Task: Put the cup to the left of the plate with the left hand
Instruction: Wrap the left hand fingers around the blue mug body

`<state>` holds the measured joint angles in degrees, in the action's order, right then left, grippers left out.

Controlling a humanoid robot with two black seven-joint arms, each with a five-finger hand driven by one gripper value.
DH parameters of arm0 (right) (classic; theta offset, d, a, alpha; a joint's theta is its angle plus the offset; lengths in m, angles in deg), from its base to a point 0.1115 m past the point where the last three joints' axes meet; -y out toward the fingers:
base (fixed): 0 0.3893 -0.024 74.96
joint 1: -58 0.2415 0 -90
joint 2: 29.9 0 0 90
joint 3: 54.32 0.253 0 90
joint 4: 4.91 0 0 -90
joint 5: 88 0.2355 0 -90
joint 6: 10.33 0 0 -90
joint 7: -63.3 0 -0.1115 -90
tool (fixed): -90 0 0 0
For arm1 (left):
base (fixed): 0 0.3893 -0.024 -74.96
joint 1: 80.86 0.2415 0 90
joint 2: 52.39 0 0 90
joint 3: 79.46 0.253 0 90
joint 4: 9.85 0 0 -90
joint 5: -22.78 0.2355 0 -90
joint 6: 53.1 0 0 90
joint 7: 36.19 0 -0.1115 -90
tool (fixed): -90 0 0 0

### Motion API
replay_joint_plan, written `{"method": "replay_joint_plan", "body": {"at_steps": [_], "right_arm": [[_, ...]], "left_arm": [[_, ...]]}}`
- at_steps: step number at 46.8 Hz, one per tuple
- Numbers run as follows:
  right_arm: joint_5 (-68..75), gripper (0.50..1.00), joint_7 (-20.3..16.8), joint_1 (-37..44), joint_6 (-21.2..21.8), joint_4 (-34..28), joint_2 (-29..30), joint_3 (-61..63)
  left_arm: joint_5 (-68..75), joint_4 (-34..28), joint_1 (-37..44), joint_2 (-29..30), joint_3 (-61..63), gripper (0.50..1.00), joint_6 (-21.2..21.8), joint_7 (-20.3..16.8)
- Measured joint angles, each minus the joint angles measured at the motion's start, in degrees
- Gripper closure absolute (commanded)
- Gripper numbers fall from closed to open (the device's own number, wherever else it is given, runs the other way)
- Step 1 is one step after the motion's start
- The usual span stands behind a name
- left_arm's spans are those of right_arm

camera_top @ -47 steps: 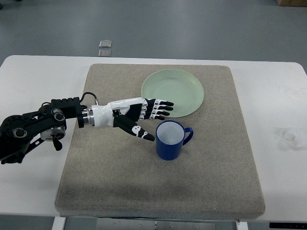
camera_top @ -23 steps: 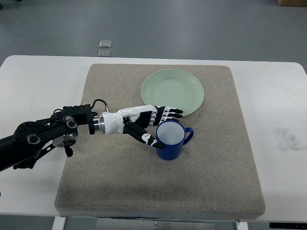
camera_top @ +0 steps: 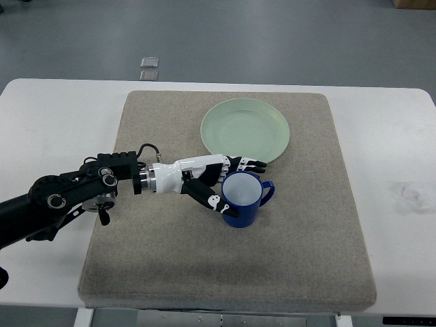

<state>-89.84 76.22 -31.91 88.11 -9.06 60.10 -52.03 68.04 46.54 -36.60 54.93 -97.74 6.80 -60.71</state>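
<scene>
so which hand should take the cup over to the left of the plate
Left. The left robot hand is already at the blue cup, fingers along its far rim and thumb on the near side. The spot left of the green plate lies on that arm's side. No right arm is in view.

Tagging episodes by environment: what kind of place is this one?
Likely a robotics lab or test bench, not a home: a white table with a grey mat, grey floor, and only a blue cup and green plate set out.
</scene>
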Motion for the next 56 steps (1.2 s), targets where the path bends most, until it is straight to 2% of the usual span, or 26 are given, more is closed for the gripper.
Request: {"method": "replay_joint_plan", "body": {"at_steps": [12, 26, 29, 49, 56], "right_arm": [[0.00, 0.568, 0.00, 0.00, 0.00, 0.02, 0.00, 0.00], [0.00, 0.568, 0.00, 0.00, 0.00, 0.03, 0.00, 0.00], [0.00, 0.568, 0.00, 0.00, 0.00, 0.01, 0.00, 0.00], [0.00, 0.568, 0.00, 0.00, 0.01, 0.02, 0.00, 0.00], [0.00, 0.568, 0.00, 0.00, 0.00, 0.01, 0.00, 0.00]], "left_arm": [[0.00, 0.02, -0.08, -0.36, 0.00, 0.523, 0.23, 0.00], [0.01, -0.32, -0.08, -1.00, 0.01, 0.566, 0.83, 0.00], [0.01, -0.32, -0.07, -0.99, 0.01, 0.594, 0.84, 0.00], [0.00, -0.32, -0.05, -0.88, 0.08, 0.686, 0.76, 0.00], [0.00, -0.32, -0.05, -0.88, 0.07, 0.744, 0.77, 0.00]]}}
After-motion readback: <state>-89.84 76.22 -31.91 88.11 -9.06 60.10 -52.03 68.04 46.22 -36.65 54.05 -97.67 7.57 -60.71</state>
